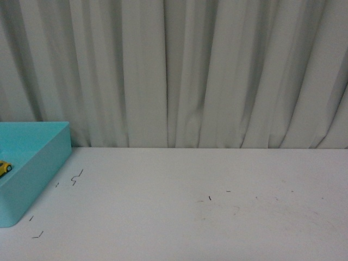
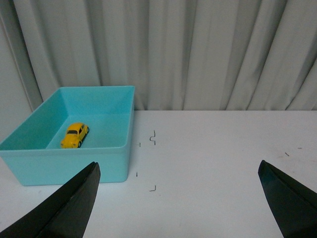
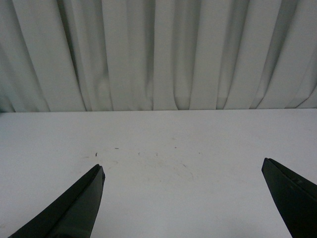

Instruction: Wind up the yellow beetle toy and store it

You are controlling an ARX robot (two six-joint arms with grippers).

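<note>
2 grippers, left gripper (image 2: 178, 198) & right gripper (image 3: 181, 198), spread wide, holding nothing. Yellow beetle toy (image 2: 75, 135) sits in teal bin (image 2: 69, 166), beyond left fingers (image 2: 74, 203). We judge storing done; winding unverifiable.

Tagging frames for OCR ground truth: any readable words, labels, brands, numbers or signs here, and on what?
None readable in any view.
yellow beetle toy: no legible lettering or plate, too small to tell.
turquoise bin: plain walls, no label.
white table: only small black corner marks and scuffs, not characters.
curtain: blank.
</note>
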